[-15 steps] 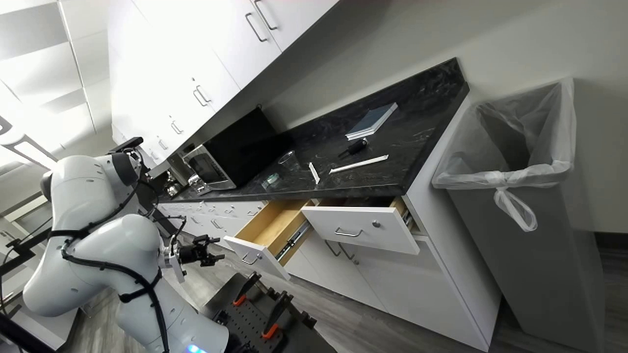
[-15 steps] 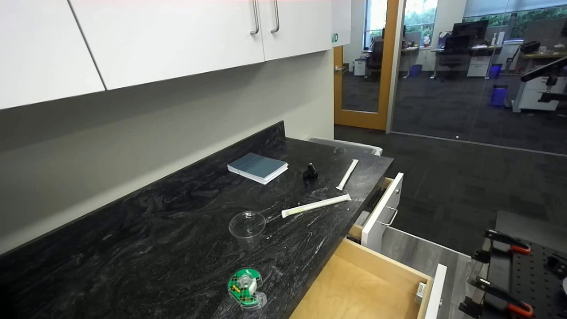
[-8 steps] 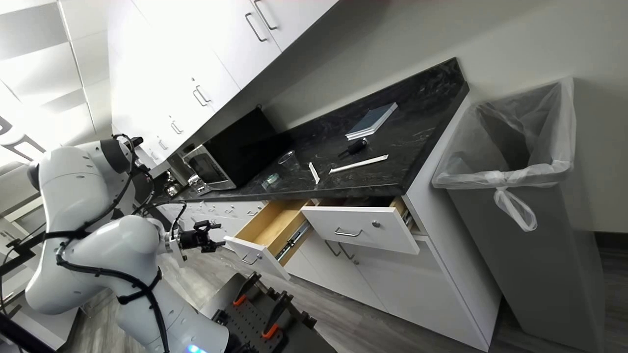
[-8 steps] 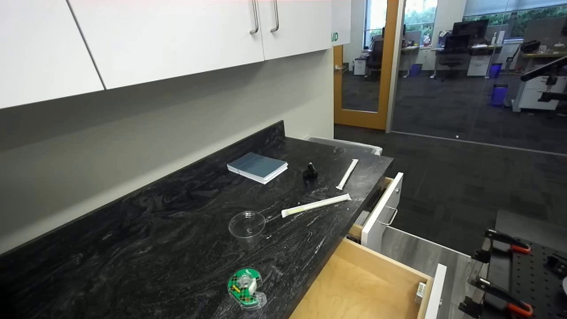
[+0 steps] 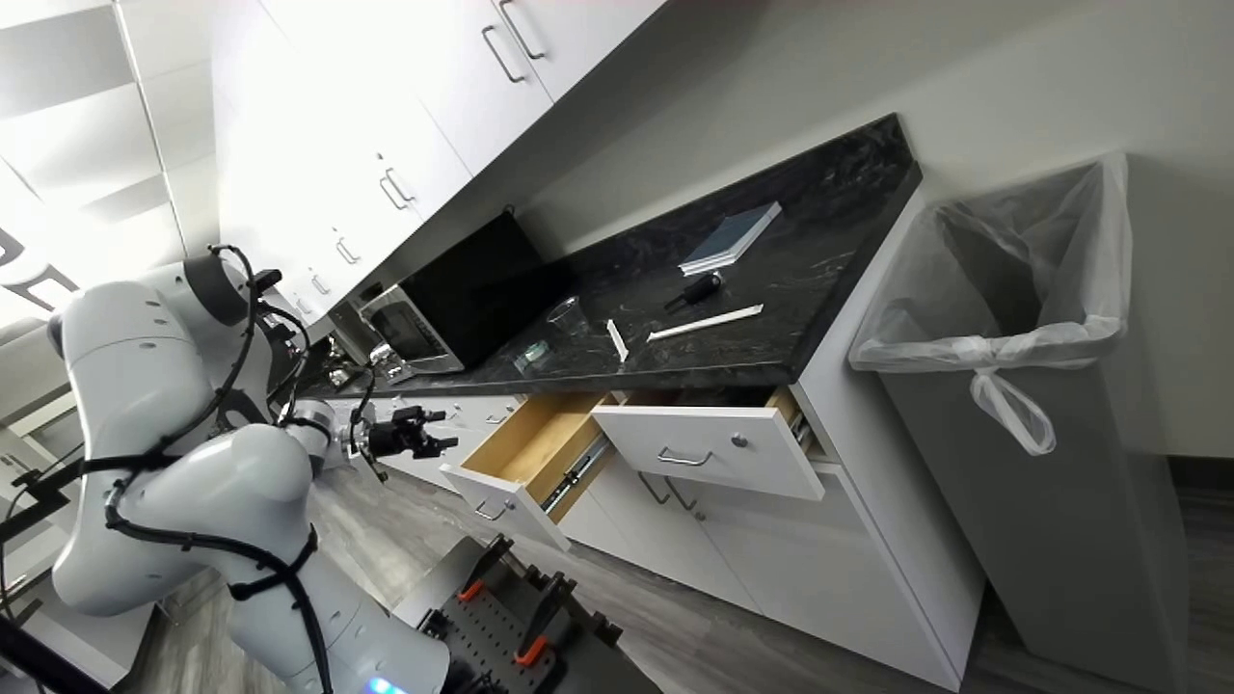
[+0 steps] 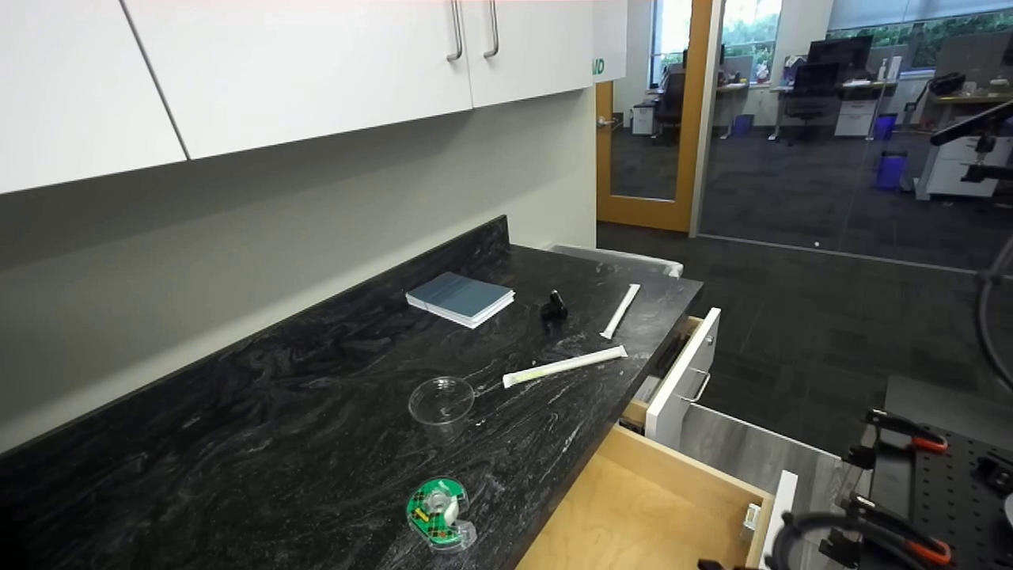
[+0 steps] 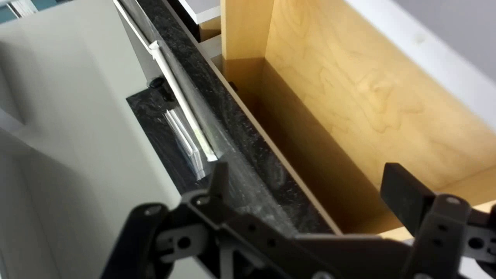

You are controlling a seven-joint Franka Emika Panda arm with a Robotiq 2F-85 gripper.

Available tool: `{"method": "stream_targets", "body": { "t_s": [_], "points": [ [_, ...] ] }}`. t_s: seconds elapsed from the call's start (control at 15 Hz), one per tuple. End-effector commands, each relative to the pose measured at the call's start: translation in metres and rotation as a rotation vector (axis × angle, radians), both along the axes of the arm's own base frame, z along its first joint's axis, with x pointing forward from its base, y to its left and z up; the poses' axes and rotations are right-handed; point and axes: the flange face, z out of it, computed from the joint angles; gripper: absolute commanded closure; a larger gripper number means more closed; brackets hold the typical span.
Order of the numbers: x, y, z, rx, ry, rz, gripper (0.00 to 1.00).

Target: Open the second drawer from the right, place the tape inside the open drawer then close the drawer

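Fingers point(image 7: 407, 197): spread apart, nothing held. Tape point(image 5: 532, 355): on the counter point(image 5: 819, 260), farther off and right of them in an exterior view; likely your next reach, before the pulled-out drawer point(image 5: 535, 448).

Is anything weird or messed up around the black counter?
A little: the wide drawer nearest the trash bin is partly open. That seems odd, because the tape only needs the narrow drawer beside it, also open.

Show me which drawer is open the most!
The narrow drawer nearer the gripper. It's pulled out farther than the wider drawer, showing more of its wooden inside.
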Motion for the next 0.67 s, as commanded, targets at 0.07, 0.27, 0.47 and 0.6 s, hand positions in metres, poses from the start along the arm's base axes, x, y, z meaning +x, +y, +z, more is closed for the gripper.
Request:
{"method": "stream_targets", "body": {
  "t_s": [0.07, 0.27, 0.47, 0.6],
  "points": [
    [0.058, -0.027, 0.065, 0.173, -0.103, -0.162, 0.00],
    [0.094, -0.033, 0.103, 0.307, -0.135, -0.234, 0.00],
    [0.105, -0.027, 0.103, 0.299, -0.140, -0.217, 0.00],
    [0.112, -0.028, 0.115, 0.333, -0.144, -0.221, 0.00]
  ]
}}
